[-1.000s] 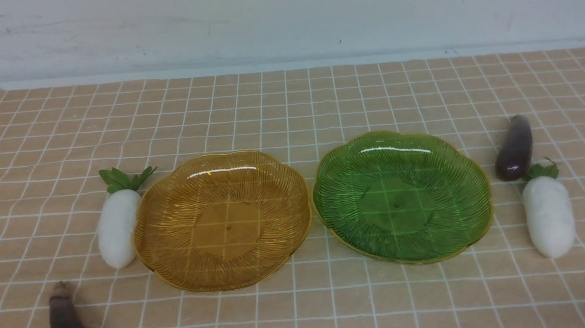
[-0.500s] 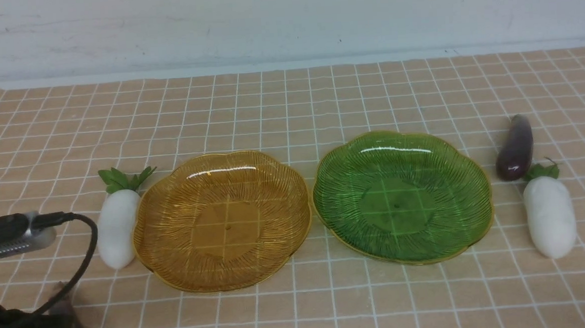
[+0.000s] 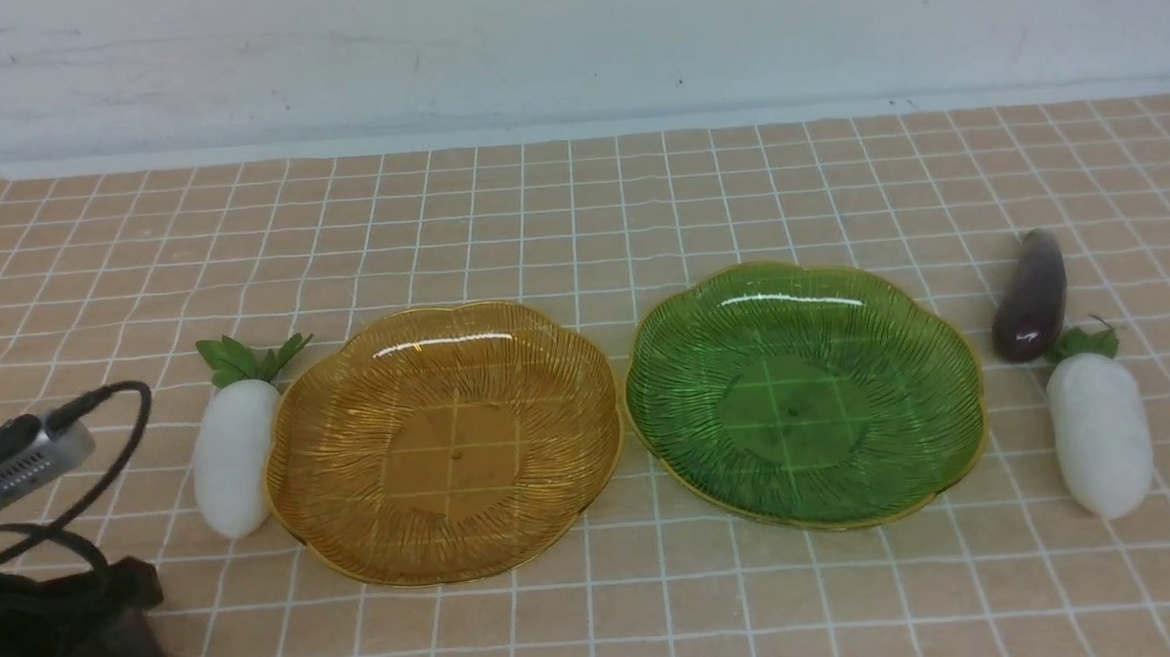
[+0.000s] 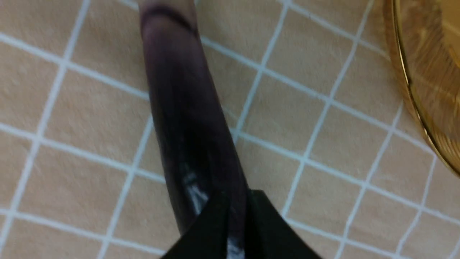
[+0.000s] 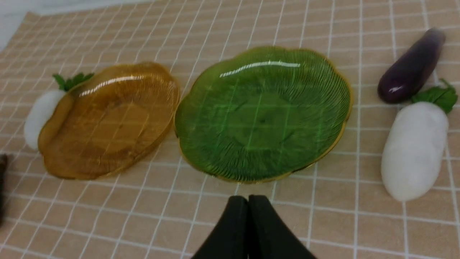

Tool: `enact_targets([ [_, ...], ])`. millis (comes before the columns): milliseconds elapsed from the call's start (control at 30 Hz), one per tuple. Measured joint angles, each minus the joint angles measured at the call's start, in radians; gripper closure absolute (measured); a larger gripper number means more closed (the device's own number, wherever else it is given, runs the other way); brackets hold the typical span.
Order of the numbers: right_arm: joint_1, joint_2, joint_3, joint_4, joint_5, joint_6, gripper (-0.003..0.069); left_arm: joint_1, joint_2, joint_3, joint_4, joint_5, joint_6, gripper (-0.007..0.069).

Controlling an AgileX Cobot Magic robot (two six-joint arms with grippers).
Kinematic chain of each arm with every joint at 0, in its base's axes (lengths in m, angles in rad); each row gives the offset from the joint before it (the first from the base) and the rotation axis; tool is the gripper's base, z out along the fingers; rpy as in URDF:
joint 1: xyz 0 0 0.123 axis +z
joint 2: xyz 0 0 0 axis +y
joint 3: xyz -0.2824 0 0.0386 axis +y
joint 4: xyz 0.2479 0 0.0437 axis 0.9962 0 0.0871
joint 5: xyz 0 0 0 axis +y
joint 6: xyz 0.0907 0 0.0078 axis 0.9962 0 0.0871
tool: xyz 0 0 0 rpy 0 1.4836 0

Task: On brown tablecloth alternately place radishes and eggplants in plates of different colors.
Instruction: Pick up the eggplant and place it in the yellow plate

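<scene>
Left end effector: fingers a narrow slit apart, gripping nothing, poised over the left eggplant lying on the checked cloth. Left radish lies against the yellow plate. Green plate sits just beside it. Right eggplant and right radish lie close together on the cloth. Right end effector: pressed together, empty.

Progress: both plates bare, nothing placed, all four vegetables left to move. First pick looks imminent.

No labels or writing legible.
</scene>
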Motion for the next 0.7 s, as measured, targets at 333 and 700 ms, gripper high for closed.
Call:
enact_targets([
  [333, 0.0, 0.007, 0.009, 0.068, 0.008, -0.093, 0.0674, 0.002, 0.085, -0.003, 0.04, -0.052, 0.007, 0.0223],
  [700, 0.0, 0.007, 0.009, 0.07, -0.024, -0.107, 0.0674, 0.002, 0.262, -0.008, -0.005, -0.081, 0.026, 0.0078],
])
